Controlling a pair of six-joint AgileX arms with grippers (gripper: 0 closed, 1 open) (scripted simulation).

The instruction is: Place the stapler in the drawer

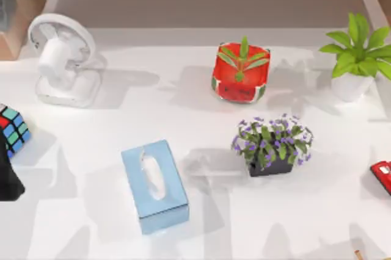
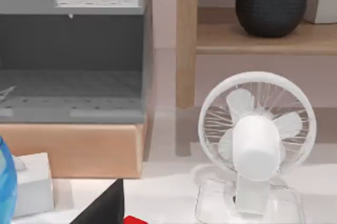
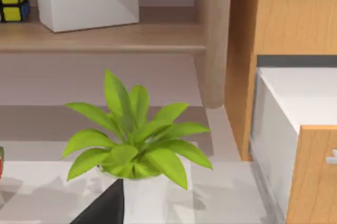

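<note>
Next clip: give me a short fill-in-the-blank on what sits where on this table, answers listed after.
1. The stapler lies at the table's far ____ edge in the top view.
2. The tissue box is coloured ____.
3. The red watermelon-patterned pot stands behind the plant with ____ flowers.
4. The white fan stands on the table's ____ side.

Missing words: right; blue; purple; left
</note>
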